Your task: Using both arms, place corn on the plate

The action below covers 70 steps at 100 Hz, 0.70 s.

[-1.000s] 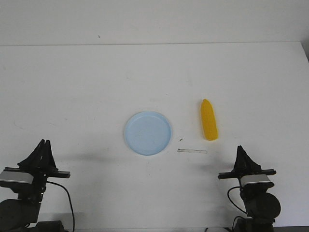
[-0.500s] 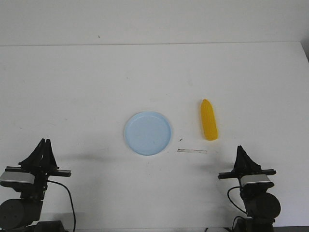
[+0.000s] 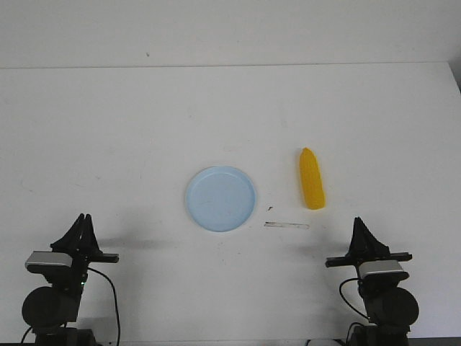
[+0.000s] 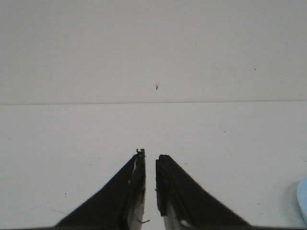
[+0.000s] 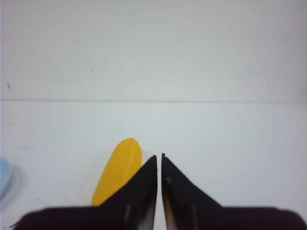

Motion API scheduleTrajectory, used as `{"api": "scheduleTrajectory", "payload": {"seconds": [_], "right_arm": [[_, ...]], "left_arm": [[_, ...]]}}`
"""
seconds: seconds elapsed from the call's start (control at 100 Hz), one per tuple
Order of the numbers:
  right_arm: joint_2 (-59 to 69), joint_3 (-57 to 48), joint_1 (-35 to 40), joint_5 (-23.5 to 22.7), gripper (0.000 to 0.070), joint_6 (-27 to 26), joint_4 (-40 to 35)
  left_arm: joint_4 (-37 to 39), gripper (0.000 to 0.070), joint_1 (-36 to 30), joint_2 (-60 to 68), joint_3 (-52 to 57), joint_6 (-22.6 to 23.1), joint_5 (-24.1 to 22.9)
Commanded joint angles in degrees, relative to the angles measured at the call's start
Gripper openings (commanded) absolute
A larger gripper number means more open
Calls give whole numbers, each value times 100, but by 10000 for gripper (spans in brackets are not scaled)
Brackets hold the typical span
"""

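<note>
The corn (image 3: 312,189) is seen lying on the table (image 3: 144,130), right of the plate (image 3: 220,198) and apart from it. The left gripper (image 3: 83,220) and right gripper (image 3: 358,224) are held near the front edge, both jaws nearly closed, nothing gripped.

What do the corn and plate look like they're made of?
Corn: likely moulded plastic. It has a uniform bright yellow colour, and the right wrist view shows a fine ribbed texture with a dull sheen.
Plate: probably thin plastic. It is an even pale blue with a smooth, matte face and a low moulded rim. There is no glaze shine, so ceramic seems unlikely, though the pictures cannot rule it out.
</note>
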<state>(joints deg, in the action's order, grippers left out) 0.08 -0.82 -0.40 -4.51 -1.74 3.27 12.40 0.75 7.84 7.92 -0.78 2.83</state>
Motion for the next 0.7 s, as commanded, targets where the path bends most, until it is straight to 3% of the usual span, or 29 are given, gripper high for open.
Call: {"api": "scheduleTrajectory", "payload": {"seconds": [0.0, 0.3, 0.69], "right_arm": [[-2, 9, 2, 0, 15, -31, 59], [-2, 9, 2, 0, 15, -31, 59], [-2, 9, 2, 0, 15, -31, 59]], "left_arm": [[96, 42, -13, -101, -57, -39, -31], [-68, 42, -13, -492, -173, -11, -337], [-35, 42, -188, -492, -170, -11, -328]]}}
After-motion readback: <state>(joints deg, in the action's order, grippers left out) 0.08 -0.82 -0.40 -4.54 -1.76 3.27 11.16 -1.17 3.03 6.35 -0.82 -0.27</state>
